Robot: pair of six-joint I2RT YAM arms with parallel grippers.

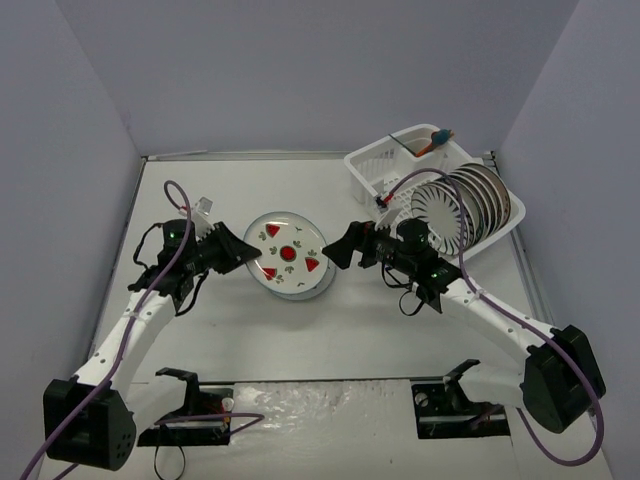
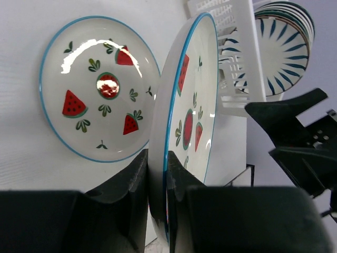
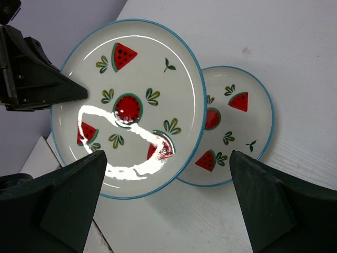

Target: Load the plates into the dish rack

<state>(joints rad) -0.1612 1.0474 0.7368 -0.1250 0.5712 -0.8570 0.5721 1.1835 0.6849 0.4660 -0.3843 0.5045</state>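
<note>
My left gripper is shut on the rim of a white, blue-rimmed plate with red watermelon slices and holds it tilted above the table. In the left wrist view the held plate stands edge-on between the fingers. A second watermelon plate lies flat on the table under it, also seen in the left wrist view and the right wrist view. My right gripper is open and empty, just right of the held plate. The white dish rack at back right holds several upright plates.
The front plate in the rack is dark radial-striped. The rack's corner cup holds an orange and blue utensil. Grey walls close in the table on the left, back and right. The arm bases stand at the near edge.
</note>
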